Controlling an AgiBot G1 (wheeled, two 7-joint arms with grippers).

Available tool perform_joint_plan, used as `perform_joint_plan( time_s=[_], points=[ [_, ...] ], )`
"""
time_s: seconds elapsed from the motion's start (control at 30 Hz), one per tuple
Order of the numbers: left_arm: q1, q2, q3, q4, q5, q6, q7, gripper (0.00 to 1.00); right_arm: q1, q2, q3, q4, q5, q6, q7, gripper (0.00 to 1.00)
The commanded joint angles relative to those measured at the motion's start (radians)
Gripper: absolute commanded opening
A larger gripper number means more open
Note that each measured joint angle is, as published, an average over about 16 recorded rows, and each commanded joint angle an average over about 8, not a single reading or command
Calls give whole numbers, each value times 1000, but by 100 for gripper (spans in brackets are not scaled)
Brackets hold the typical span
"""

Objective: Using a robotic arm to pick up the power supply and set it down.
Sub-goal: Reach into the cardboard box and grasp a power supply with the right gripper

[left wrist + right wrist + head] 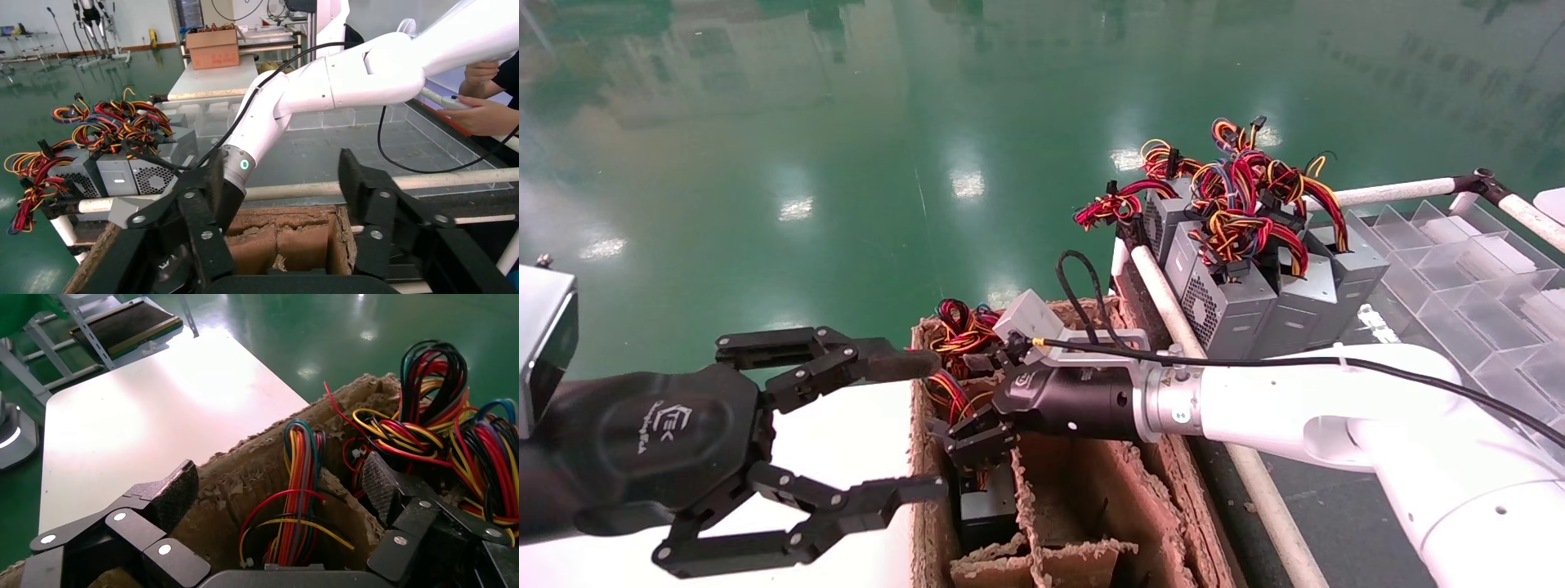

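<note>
Right now the right gripper [972, 392] hangs over the torn cardboard box [1148, 490], fingers spread wide, holding nothing. Power supply [986, 506] sits in the box slot directly under it, dark metal top, red-yellow-black wires [300, 496] sticking up between the fingers. Left gripper [928, 429] about half open, over the white table [846, 441]. Several more grey units [1254, 302] stacked on the rack; exact count unclear.

The right gripper [278, 496] has its two black fingers [174, 490] spread wide above a torn cardboard box [245, 471]. Between the fingers, a bundle of red, yellow, orange and green wires [300, 496] rises from one compartment. More coloured wires [428, 416] lie in the box nearby. Beyond the box is a white table [153, 416].
</note>
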Motion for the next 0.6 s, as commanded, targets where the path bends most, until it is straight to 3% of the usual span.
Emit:
perform_joint_plan(
  time_s=[0.03,0.6],
  points=[
    [0,0,0,0,0,0,0,100,6,-10,-5,-21,3,3,-8,0],
    [0,0,0,0,0,0,0,100,12,-16,-70,-81,90,10,-69,0]
  ],
)
